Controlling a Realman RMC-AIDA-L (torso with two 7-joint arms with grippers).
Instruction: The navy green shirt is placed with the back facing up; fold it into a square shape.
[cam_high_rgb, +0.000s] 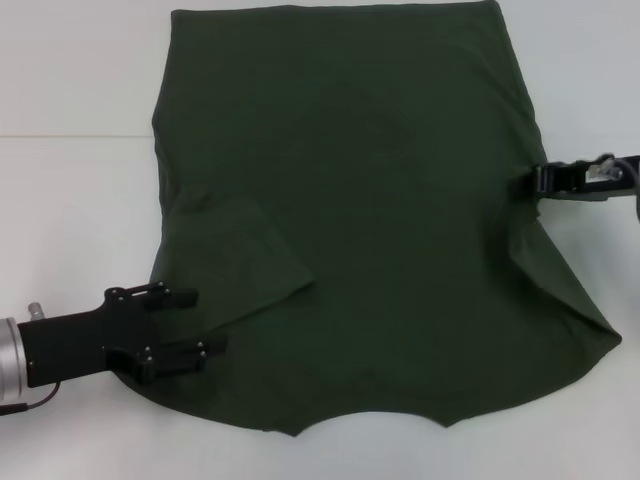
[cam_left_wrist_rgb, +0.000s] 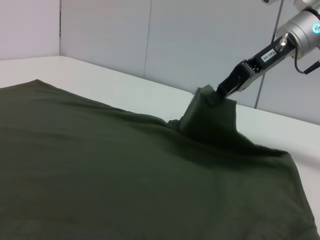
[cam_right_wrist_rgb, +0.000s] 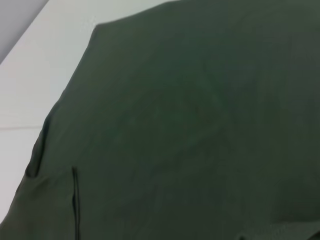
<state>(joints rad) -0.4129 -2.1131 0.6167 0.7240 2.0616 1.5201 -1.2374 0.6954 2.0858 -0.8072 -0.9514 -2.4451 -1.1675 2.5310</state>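
The navy green shirt (cam_high_rgb: 370, 200) lies spread over the white table (cam_high_rgb: 70, 200), plain side up, covering most of the middle w/ the neck cutout at the near edge, closest to the robot. The left sleeve is already folded inward and lies flat on the body of the shirt, forming a diagonal flap near the left gripper.

The left gripper (cam_high_rgb: 205, 322) sits low at the shirt's near-left corner, arm coming in from the left edge. Its two black fingers (cam_high_rgb: 185, 297) are spread apart, jaws released, w/ nothing between them; they hover just over or on the cloth, can't tell which.

The right gripper (cam_high_rgb: 536, 183) is at the shirt's right edge, about halfway up, arm reaching in from the right. In the left wrist view the right gripper's jaws are clenched on a bunch of fabric, pinching the shirt's edge and lifting it into a small peak off the table, cloth draping down from the grip. The right sleeve is held up in that grip, partly folded inward.

Right wrist view shows only dark cloth w/ a seam and a strip of table beyond it.
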